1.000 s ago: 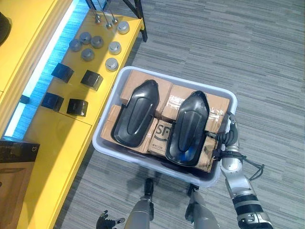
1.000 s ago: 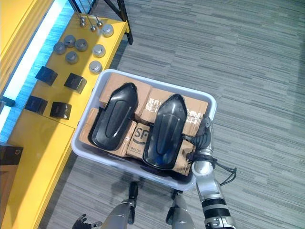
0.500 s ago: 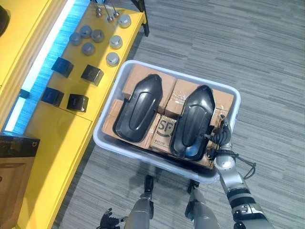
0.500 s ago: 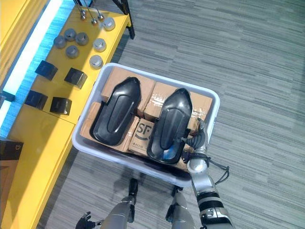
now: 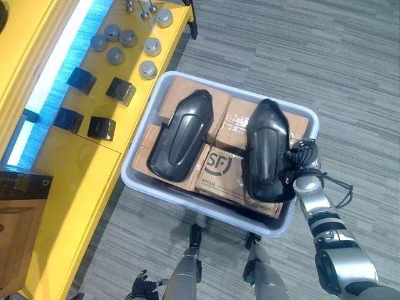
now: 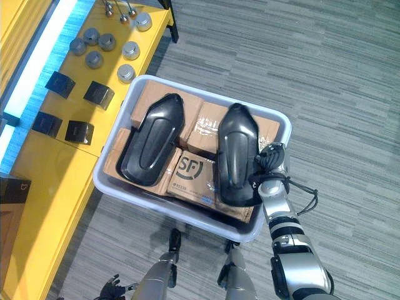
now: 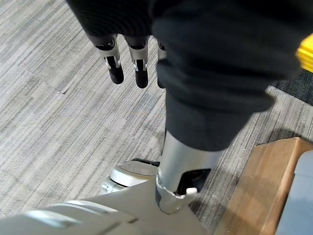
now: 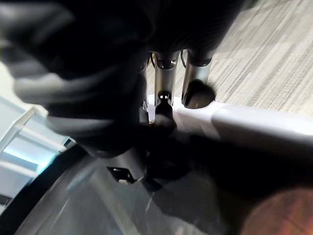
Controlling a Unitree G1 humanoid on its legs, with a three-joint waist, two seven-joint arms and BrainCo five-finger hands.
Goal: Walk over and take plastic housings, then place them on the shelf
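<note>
Our right hand (image 5: 299, 164) is at the edge of the right housing (image 5: 265, 150) in the bin (image 5: 187, 203), and it grips it. Our left hand (image 7: 113, 61) hangs low, fingers relaxed, empty. With a thin hold the housing may slip back onto the boxes (image 5: 222, 172).

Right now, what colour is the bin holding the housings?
Light grey bin, best in left eye view.

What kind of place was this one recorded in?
Probably a workshop or small-parts stockroom, though that is a guess: a yellow shelf holds round metal parts and black blocks, a grey tote carries cardboard boxes and two black plastic housings, and the floor is grey carpet.
</note>
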